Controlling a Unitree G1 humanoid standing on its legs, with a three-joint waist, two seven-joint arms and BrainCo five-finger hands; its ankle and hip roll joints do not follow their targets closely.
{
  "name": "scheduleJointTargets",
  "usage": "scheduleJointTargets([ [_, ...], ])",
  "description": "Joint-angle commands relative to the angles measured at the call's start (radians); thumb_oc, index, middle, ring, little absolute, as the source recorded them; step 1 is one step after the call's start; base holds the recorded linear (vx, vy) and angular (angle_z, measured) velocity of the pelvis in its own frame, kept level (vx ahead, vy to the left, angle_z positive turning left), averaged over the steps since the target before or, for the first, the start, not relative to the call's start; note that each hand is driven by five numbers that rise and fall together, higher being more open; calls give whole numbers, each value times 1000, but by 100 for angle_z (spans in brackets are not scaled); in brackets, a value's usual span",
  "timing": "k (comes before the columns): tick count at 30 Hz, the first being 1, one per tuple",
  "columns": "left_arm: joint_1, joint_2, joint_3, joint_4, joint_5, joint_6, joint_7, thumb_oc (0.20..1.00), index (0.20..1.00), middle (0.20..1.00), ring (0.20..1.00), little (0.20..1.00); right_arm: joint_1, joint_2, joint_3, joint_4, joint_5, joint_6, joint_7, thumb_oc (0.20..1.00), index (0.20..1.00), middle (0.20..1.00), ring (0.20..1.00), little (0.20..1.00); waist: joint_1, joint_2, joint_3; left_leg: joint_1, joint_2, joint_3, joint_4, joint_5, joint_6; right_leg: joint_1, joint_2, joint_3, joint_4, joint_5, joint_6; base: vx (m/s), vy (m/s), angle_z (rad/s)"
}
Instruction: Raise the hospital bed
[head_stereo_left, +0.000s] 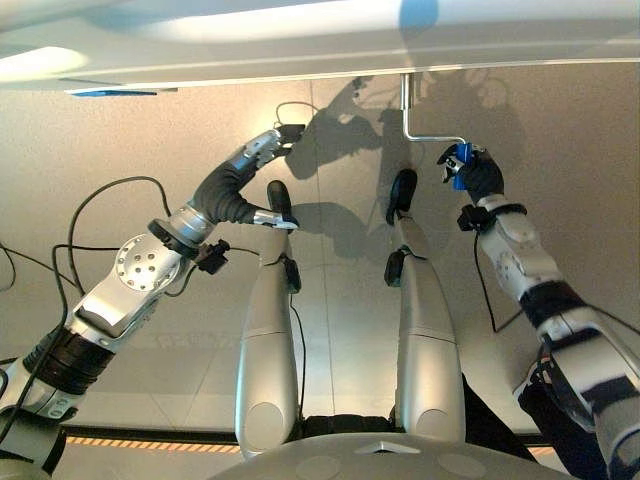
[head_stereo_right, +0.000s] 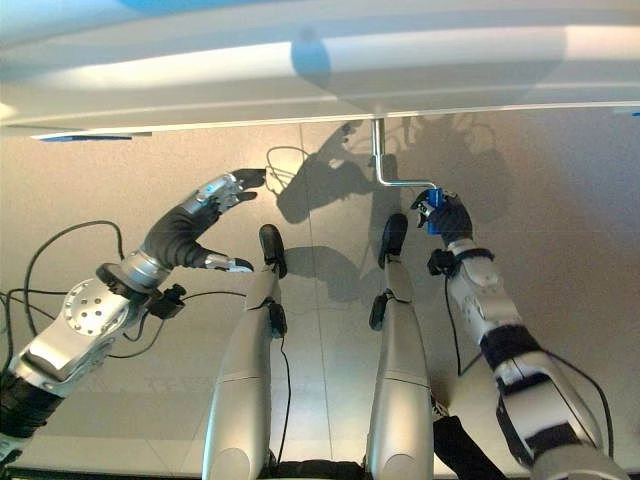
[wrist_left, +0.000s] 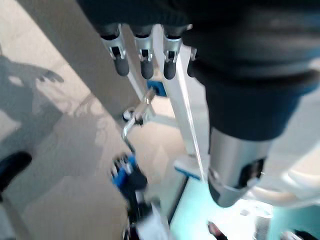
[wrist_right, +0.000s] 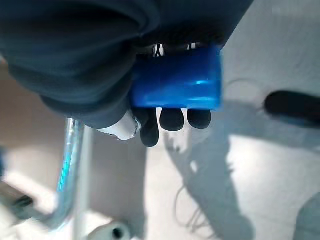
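Tiled floor (head_stereo_left: 330, 330) under the bed (head_stereo_left: 300, 45); right hand (head_stereo_left: 470, 170) curls round the crank's blue grip (wrist_right: 175, 82), set to wind; left hand (head_stereo_left: 262, 148) hangs slack-fingered, empty.

A bent metal crank (head_stereo_left: 420, 125) hangs from the underside of the white hospital bed frame (head_stereo_left: 300, 50), its blue cylindrical handle (wrist_right: 176, 80) inside the curled fingers (wrist_right: 172, 119) of the right hand (head_stereo_left: 470, 170). The left hand (head_stereo_right: 222, 190) reaches out well to the crank's left, fingertips (wrist_left: 145, 67) near the frame.

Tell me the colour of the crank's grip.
Bright blue cylindrical crank grip, clearest in the right wrist view.
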Motion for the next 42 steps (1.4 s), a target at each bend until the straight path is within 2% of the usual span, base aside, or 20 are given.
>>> scheduleJointTargets([
  [1,-35,-35,-18,-76,-61,-36,-22,1000,1000,1000,1000,1000,-18,-255,-158,206,-18,117,-109,200,200,200,200,200,36,83,-20,15,15,-48,-12,-7,-11,24,5,-45,96,-106,83,-42,-22,10],
  [2,-62,-41,-13,-81,-68,-36,-25,1000,1000,1000,1000,1000,-35,-247,-144,226,-57,132,-97,200,200,200,200,200,48,89,-20,-21,12,-44,-10,20,-2,-4,2,-58,92,-81,74,19,-1,13],
  [3,-70,-57,-18,-86,-80,-38,-31,1000,1000,1000,1000,1000,-35,-226,-120,237,-105,143,-94,200,200,200,200,200,60,100,-20,-5,7,-60,5,-12,-6,11,1,-51,113,-111,83,-30,17,11],
  [4,-86,-69,-5,-90,-91,-41,-35,1000,1000,1000,1000,1000,-52,-210,-107,232,-134,147,-92,200,200,200,200,200,71,105,-20,-41,5,-57,6,15,3,-20,-1,-63,111,-86,74,80,23,15],
  [5,-78,-86,3,-95,-109,-47,-39,1000,1000,1000,1000,1000,-49,-187,-79,225,-178,151,-88,200,200,200,200,200,77,109,-20,-27,2,-70,22,-17,-2,-2,-2,-57,129,-117,83,26,15,13],
  [8,-82,-139,24,-95,-147,-45,-45,1000,1000,1000,1000,1000,-59,-100,-7,193,-289,167,-72,200,200,200,200,200,100,117,-20,-62,-8,-79,51,-31,5,-15,-11,-65,147,-126,82,45,5,8],
  [17,-27,-222,130,-143,-144,-55,11,1000,1000,1000,1000,1000,-103,232,186,8,-480,168,-30,200,200,200,200,200,140,129,-20,-147,-39,-95,100,-59,24,-72,-30,-71,171,-131,82,32,56,3],
  [24,-18,-224,145,-149,-145,-59,15,1000,1000,1000,1000,1000,-102,251,194,-19,-479,163,-43,200,200,200,200,200,137,127,-20,-151,-40,-95,102,-60,24,-71,-34,-71,169,-132,82,4,11,0],
  [25,16,-254,187,-161,-172,-78,29,1000,1000,1000,1000,1000,-71,391,297,-195,-492,126,5,200,200,200,200,200,143,123,-20,-153,-49,-94,98,-63,26,-67,-37,-68,148,-124,81,31,98,-3],
  [28,14,-277,173,-155,-220,-90,13,1000,1000,1000,1000,1000,-62,454,339,-255,-465,99,33,200,200,200,200,200,148,131,-20,-146,-50,-93,95,-63,28,-62,-37,-63,139,-120,81,9,66,-2],
  [30,2,-283,173,-152,-232,-92,6,1000,1000,1000,1000,1000,-81,464,347,-284,-446,86,31,200,200,200,200,200,146,133,-20,-178,-50,-84,84,-26,35,-86,-36,-71,114,-83,71,-57,38,-7],
  [32,6,-280,162,-150,-239,-94,-4,1000,1000,1000,1000,1000,-71,482,355,-325,-395,74,42,200,200,200,200,200,146,133,-20,-172,-49,-81,82,-25,36,-84,-34,-67,111,-79,72,2,16,-2],
  [33,17,-280,154,-148,-240,-94,-4,1000,1000,1000,1000,1000,-55,485,354,-324,-394,74,43,200,200,200,200,200,148,133,-20,-139,-49,-84,88,-59,29,-57,-34,-57,124,-110,81,47,3,2],
  [34,13,-273,144,-144,-235,-96,-5,1000,1000,1000,1000,1000,-56,494,376,-369,-375,63,48,200,200,200,200,200,146,133,-20,-135,-49,-81,87,-58,29,-53,-33,-54,121,-109,80,0,0,0],
  [35,-1,-267,147,-140,-230,-98,-4,1000,1000,1000,1000,1000,-74,493,381,-399,-358,57,50,200,200,200,200,200,142,133,-20,-165,-48,-76,79,-23,34,-78,-33,-63,102,-76,71,0,0,0],
  [36,7,-264,137,-136,-226,-102,0,1000,1000,1000,1000,1000,-59,491,387,-458,-321,45,53,200,200,200,200,200,140,131,-20,-129,-47,-78,82,-55,26,-48,-32,-52,110,-105,80,-60,6,-6],
  [37,-6,-262,145,-134,-221,-105,2,1000,1000,1000,1000,1000,-71,476,386,-505,-280,37,48,200,200,200,200,200,133,128,-20,-156,-46,-71,71,-20,32,-71,-34,-62,91,-73,71,-8,7,-6],
  [39,0,-252,137,-112,-204,-111,16,1000,1000,1000,1000,1000,-38,424,355,-689,-115,-14,52,200,200,200,200,200,116,113,-20,-115,-45,-72,75,-52,23,-41,-32,-48,103,-100,79,-4,5,-3],
  [41,-15,-245,147,-107,-195,-115,21,1000,1000,1000,1000,1000,-45,386,339,-760,-79,-34,42,200,200,200,200,200,107,109,-20,-146,-47,-65,68,-19,29,-69,-32,-54,89,-67,71,0,0,0],
  [42,5,-225,156,-103,-179,-122,36,1000,1000,1000,1000,1000,-20,308,285,-886,-11,-77,31,200,200,200,200,200,94,99,-20,-108,-44,-64,73,-53,21,-38,-31,-43,100,-97,82,0,0,0],
])
